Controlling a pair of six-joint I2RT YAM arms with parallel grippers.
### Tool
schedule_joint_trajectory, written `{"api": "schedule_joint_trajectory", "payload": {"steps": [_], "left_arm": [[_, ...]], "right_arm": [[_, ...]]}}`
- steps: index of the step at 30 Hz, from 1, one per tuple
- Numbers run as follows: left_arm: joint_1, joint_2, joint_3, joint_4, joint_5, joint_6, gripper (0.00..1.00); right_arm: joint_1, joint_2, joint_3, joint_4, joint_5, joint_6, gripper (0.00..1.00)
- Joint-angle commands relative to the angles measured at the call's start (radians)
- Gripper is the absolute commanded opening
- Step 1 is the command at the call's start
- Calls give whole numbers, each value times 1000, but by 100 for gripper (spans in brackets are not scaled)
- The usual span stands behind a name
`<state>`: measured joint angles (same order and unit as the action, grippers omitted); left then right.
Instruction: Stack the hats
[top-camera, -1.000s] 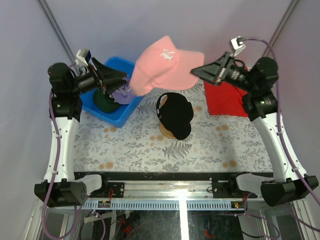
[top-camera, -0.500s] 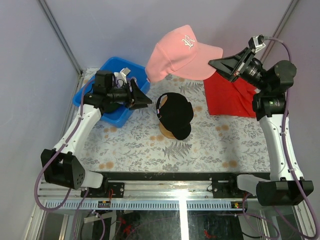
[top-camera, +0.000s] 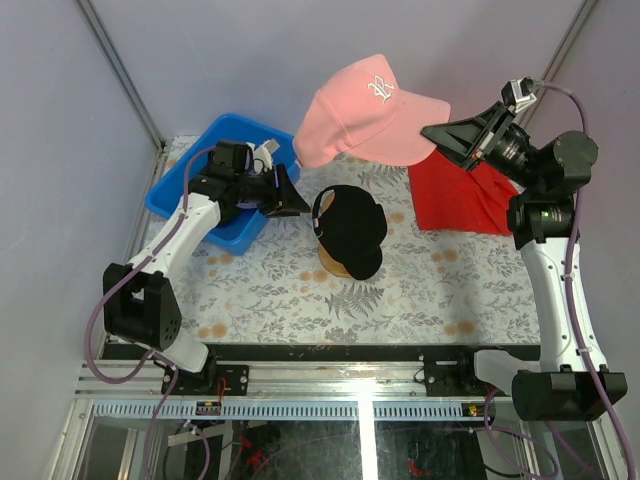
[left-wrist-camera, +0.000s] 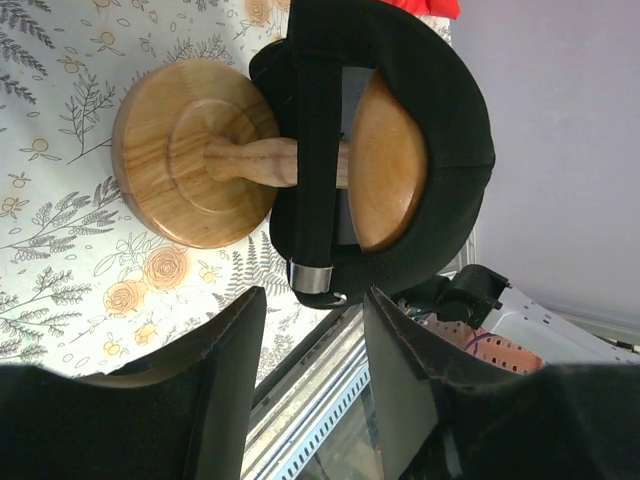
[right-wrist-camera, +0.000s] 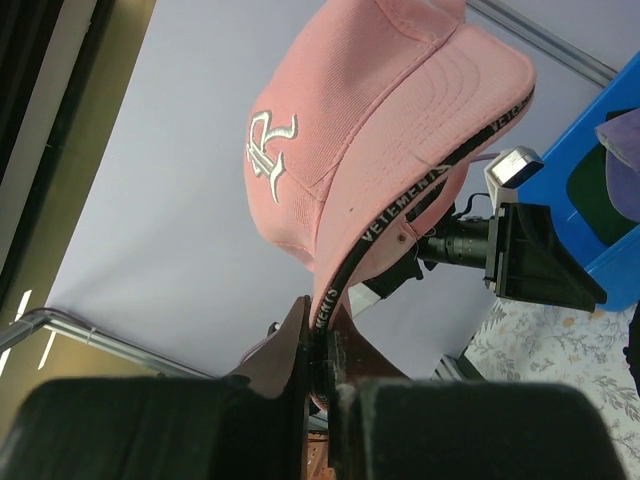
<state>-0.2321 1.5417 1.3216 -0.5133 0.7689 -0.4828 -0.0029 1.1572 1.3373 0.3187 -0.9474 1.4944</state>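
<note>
The right jaws are clamped tight on the brim of the pink cap (top-camera: 365, 115) and hold it up in the air, on the far side of the black cap (top-camera: 350, 228). The black cap sits on the wooden stand (left-wrist-camera: 190, 150) in the middle of the worktop (top-camera: 430, 290). The left jaws are apart with nothing in them. The black cap's back strap is just past their tips. The purple cap (right-wrist-camera: 625, 135) and the dark green cap (right-wrist-camera: 600, 205) lie in the blue bin (top-camera: 228, 128).
</note>
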Motion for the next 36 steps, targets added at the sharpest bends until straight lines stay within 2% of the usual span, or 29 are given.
{"api": "schedule_joint_trajectory", "payload": {"steps": [1, 16, 36], "left_arm": [[-30, 16, 38, 70, -27, 32, 42], [-61, 116, 78, 116, -77, 31, 42], [-116, 205, 116, 206, -105, -49, 42]], "right_arm": [[-3, -44, -10, 23, -8, -3, 0], [-3, -74, -49, 20, 9, -20, 0], [-3, -102, -140, 16, 5, -33, 0]]}}
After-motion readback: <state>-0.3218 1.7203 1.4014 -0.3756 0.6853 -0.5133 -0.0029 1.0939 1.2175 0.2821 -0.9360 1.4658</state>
